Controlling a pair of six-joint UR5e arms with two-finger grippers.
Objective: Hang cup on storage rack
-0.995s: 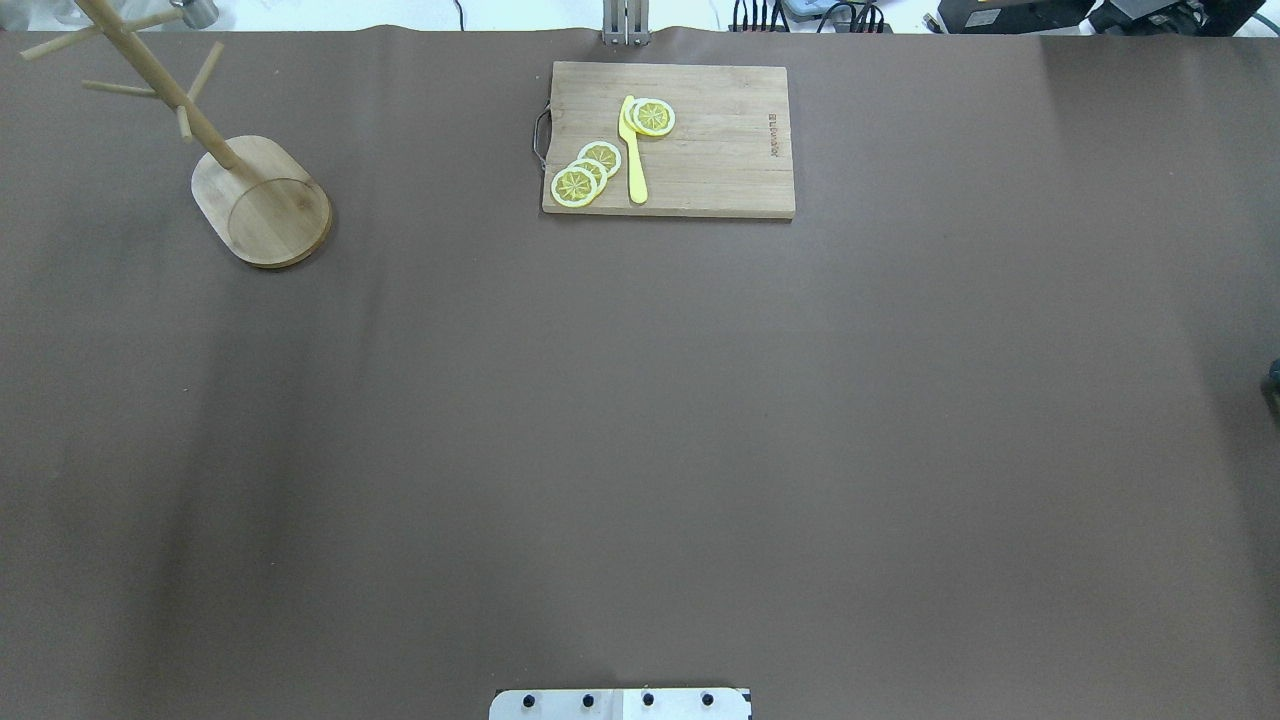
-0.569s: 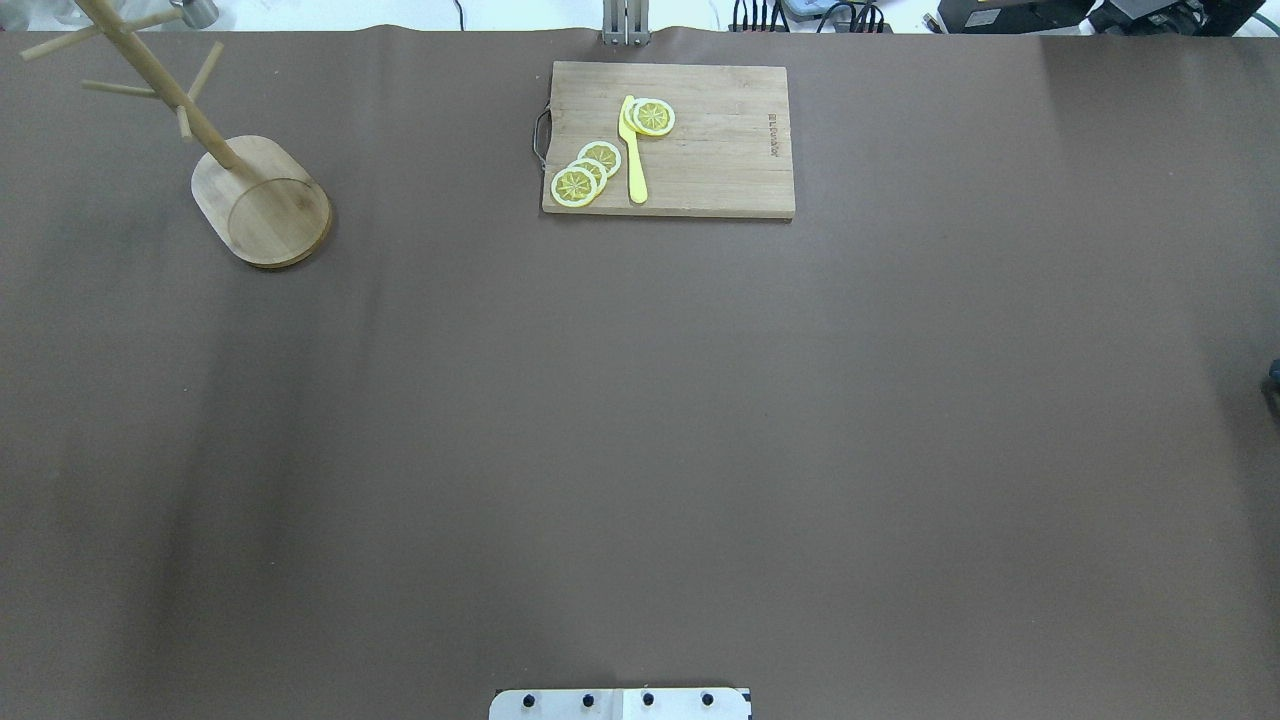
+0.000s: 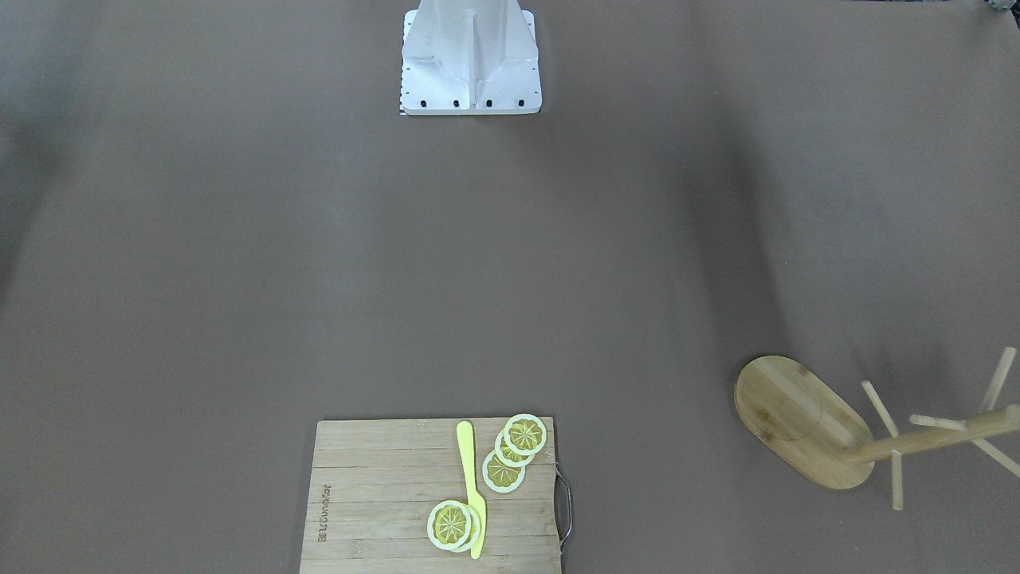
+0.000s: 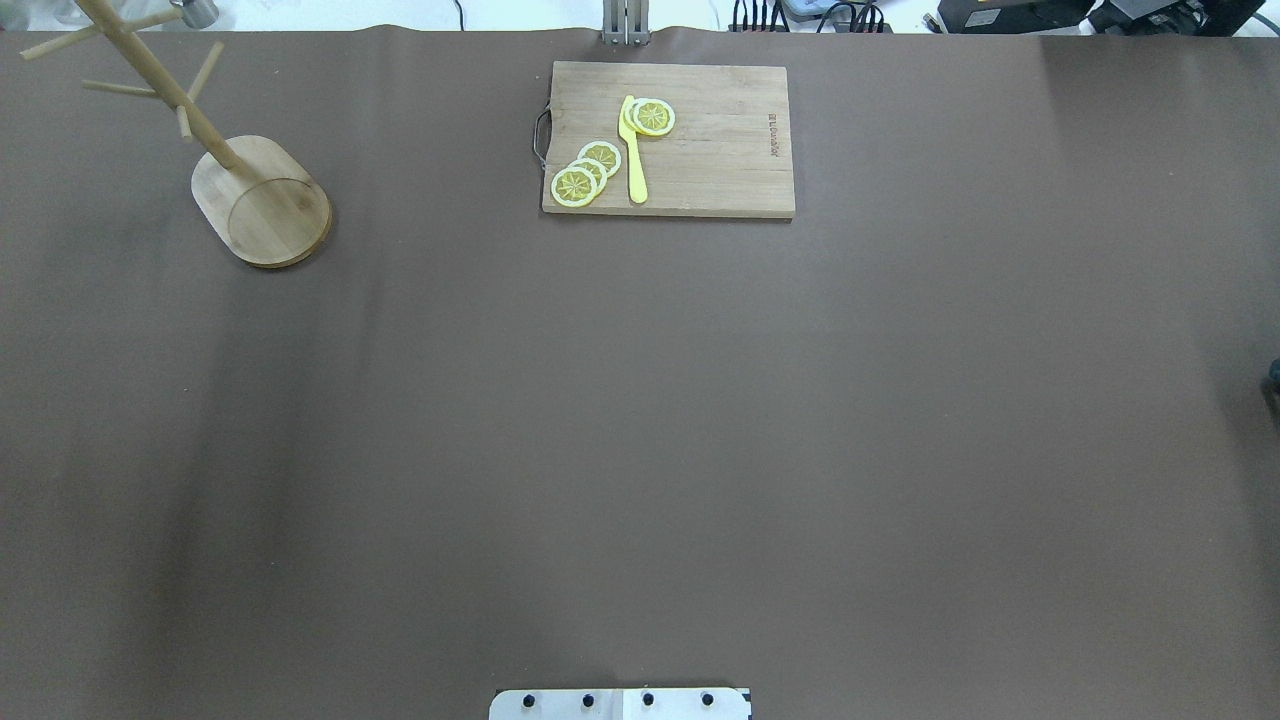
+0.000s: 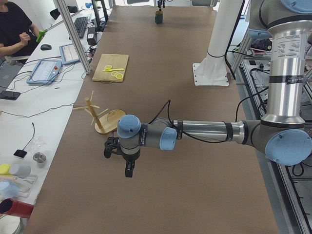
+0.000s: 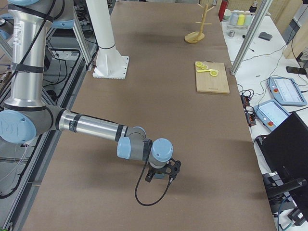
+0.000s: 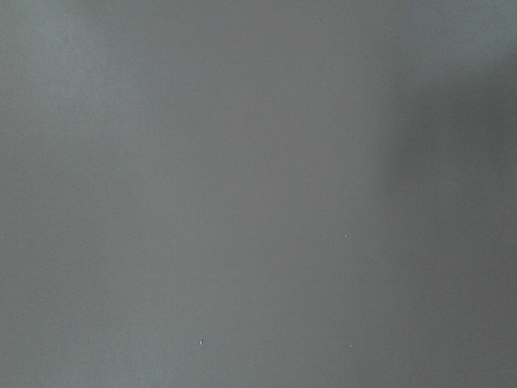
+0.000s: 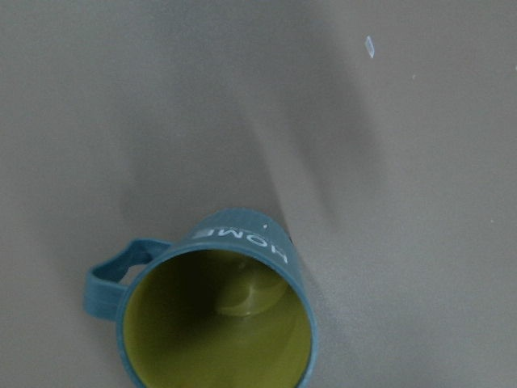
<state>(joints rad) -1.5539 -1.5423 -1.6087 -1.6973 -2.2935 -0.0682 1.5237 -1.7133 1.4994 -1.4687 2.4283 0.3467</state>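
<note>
Now, left gripper (image 5: 127, 168): over bare table (image 4: 640, 450), near rack; open or closed, cannot tell.
Storage rack (image 4: 262, 200): upright, far left corner.
Cutting board (image 4: 710, 150): far centre, carrying lemon slices (image 4: 585, 172) and knife (image 4: 634, 160).
Cup (image 8: 216, 315): upright on table, mouth up, under right wrist camera.
Right gripper (image 6: 163, 174): low over table; open.

counter (image 4: 640, 450) lies open across its middle. along the far edge stand the cutting board (image 4: 720, 170), centre, and the storage rack (image 4: 262, 205), left corner, pegs angled out, well apart.
</note>
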